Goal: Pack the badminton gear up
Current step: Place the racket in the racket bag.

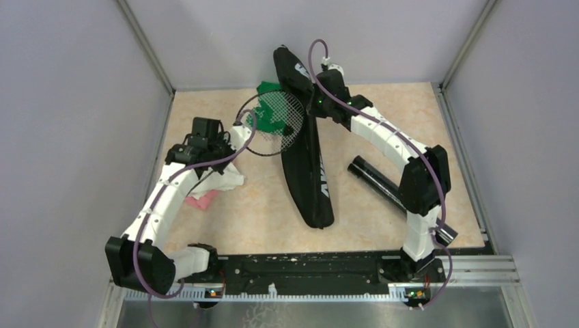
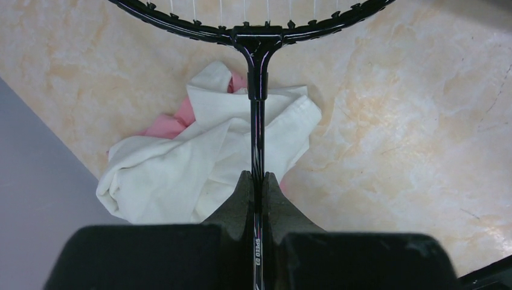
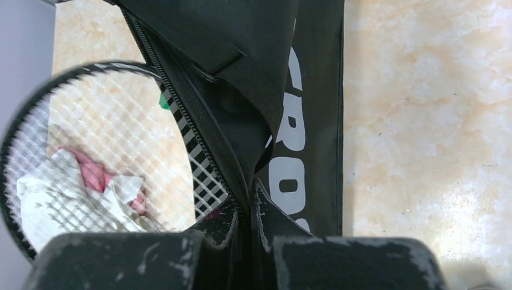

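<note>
— Step in hand?
— Bagging a racket (image 1: 273, 124), by the look of it. Pinching its shaft with the left claw (image 2: 258, 180), pressed tight, with the head at upper centre of the top view, over the green cloth (image 1: 267, 88). Holding up the zipper edge (image 3: 184, 115) of the black bag (image 1: 307, 171) with the right claw (image 3: 246, 208), clamped on the fabric.
— Bag's place?
— Lying on the tabletop (image 1: 382, 116), from upper centre down to mid frame. Tube (image 1: 374, 179) to its right, apart.
— Next move?
— Probably sliding the head rightward under the raised flap. Calls for a wide mouth and care with strings against zipper teeth. Cannot tell how far in.
</note>
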`<state>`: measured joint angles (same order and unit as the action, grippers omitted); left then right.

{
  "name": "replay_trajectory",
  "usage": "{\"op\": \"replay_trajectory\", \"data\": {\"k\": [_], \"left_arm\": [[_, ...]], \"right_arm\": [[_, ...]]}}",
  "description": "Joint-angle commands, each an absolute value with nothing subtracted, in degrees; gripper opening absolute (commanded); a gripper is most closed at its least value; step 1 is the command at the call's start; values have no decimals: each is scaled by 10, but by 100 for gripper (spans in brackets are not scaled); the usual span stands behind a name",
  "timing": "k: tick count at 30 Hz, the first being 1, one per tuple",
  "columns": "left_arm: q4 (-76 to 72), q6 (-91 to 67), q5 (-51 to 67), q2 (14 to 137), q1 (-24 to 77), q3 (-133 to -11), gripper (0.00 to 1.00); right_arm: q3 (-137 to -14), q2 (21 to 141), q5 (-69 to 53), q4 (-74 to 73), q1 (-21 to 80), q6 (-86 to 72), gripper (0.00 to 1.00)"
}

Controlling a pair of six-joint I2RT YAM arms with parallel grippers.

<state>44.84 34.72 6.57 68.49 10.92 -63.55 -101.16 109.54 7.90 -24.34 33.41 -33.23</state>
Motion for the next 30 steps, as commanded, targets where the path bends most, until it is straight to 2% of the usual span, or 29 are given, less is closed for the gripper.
{"op": "replay_trajectory", "data": {"k": [1,14,22,30], "left_arm": [[447,368,19,687,140,-624,0],[432,270,-59,759,243,-674,0],[412,180,-20,822,248,-739,0],[340,95,69,856,248,-742,0]], "right_arm": [[-1065,1101,84,-219,348,-340,0],[-1066,1115,91,-224,371,-344,0],[-1050,1115,75,-217,380,-354,0],[-1032,1107,44,-200,379,-361,0]]}}
